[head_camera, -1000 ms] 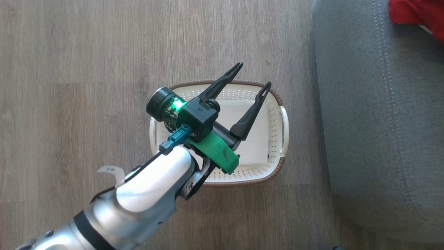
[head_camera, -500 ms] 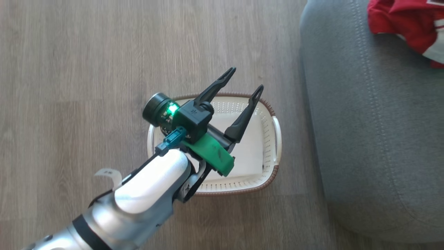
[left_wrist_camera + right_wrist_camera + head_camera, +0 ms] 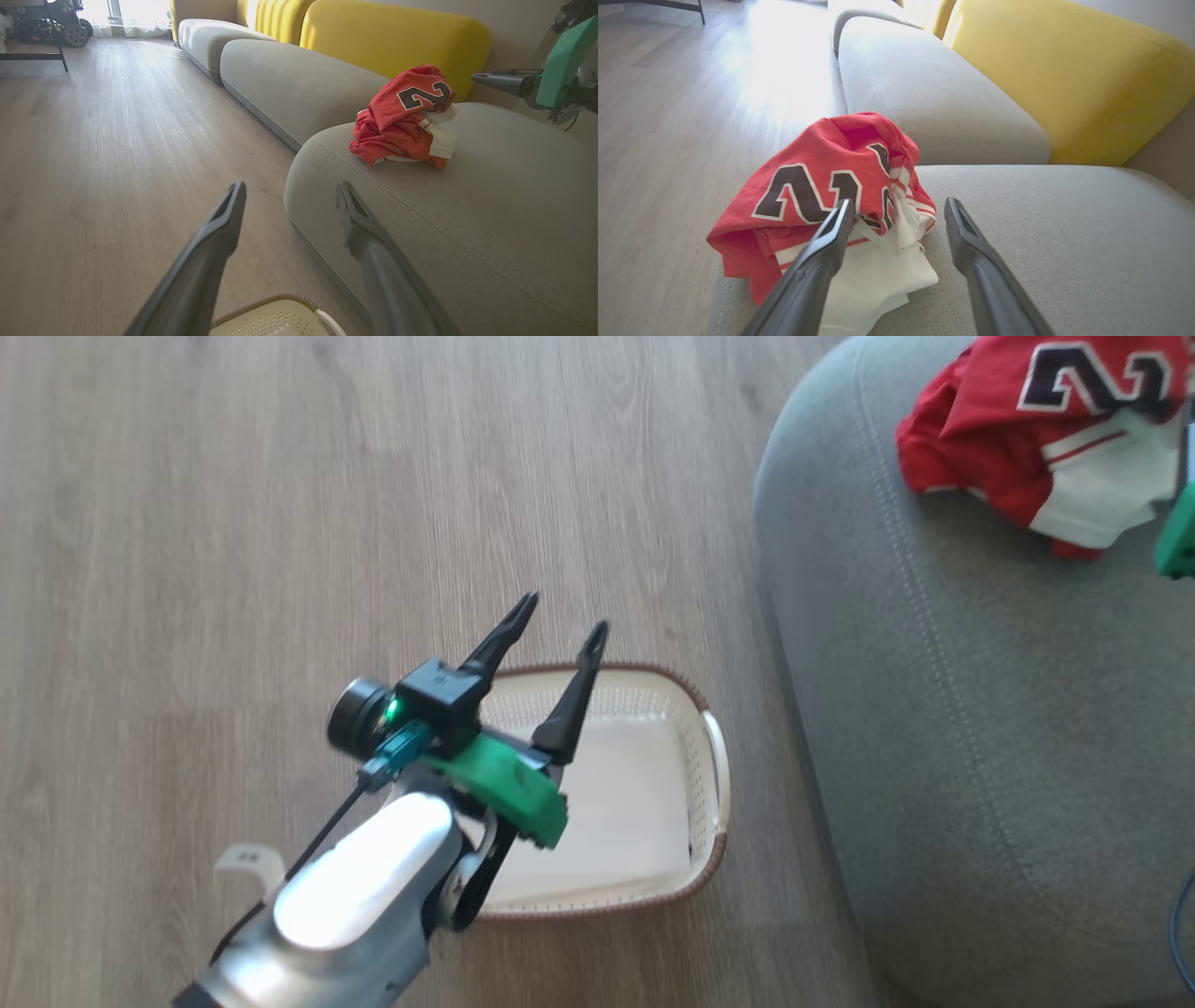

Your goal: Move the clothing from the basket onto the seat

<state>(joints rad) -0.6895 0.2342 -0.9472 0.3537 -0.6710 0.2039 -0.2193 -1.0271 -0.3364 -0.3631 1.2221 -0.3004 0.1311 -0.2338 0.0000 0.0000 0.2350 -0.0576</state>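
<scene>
The clothing (image 3: 990,457), a crumpled red jersey with white trim and black numbers, lies on the grey seat (image 3: 980,728) near its rounded corner. My right gripper (image 3: 899,203) hovers just over the clothing (image 3: 822,163), open, with nothing between its fingers; its green mount (image 3: 1178,532) shows at the head view's right edge. The white basket (image 3: 714,775) with its brown rim stands on the floor beside the seat, its white bottom bare. My left gripper (image 3: 566,613) hangs open above the basket's far rim. In the left wrist view the gripper (image 3: 290,186) points toward the seat's corner and the clothing (image 3: 402,121).
Pale wood floor (image 3: 280,523) spreads to the left of the basket. Yellow back cushions (image 3: 1064,79) stand behind the seat, and more grey cushions (image 3: 289,84) continue the sofa. Dark furniture legs (image 3: 56,56) stand far off. A blue cable (image 3: 1184,933) hangs at the right edge.
The head camera has swung toward the sofa, so the jersey and more of the seat show. My right gripper has opened. The left gripper stays open over the basket.
</scene>
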